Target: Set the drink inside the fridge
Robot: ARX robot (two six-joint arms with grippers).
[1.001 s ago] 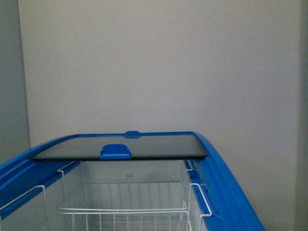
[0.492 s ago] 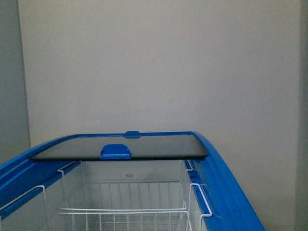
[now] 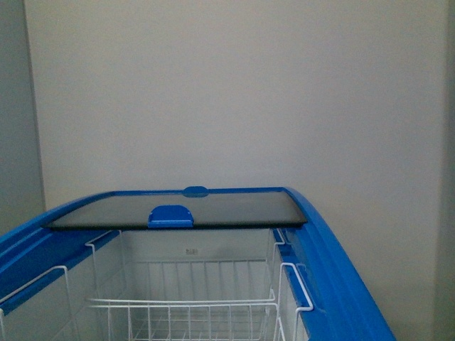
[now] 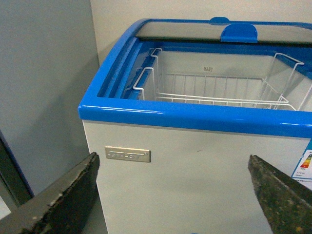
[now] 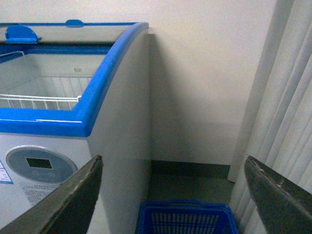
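The fridge [image 3: 334, 263] fills the lower front view, a white chest with a blue rim. Its glass lid [image 3: 213, 209] is slid to the back, so the white wire baskets [image 3: 185, 305] lie uncovered. The drink is out of view in every frame. My left gripper [image 4: 173, 156] is open and empty, facing the fridge's [image 4: 195, 119] white front wall below the rim. Off the fridge's [image 5: 117, 58] right front corner, my right gripper [image 5: 173, 158] is also open and holds nothing.
A blue lattice crate [image 5: 185, 219] stands on the floor beside the fridge's right side. White curtains [image 5: 287, 122] hang further right. The oval grey control panel [image 5: 41, 163] is on the fridge front. A grey wall [image 4: 44, 87] rises left of the fridge.
The fridge sits slightly higher in the front view and looks a touch nearer. Lid and baskets are unchanged.
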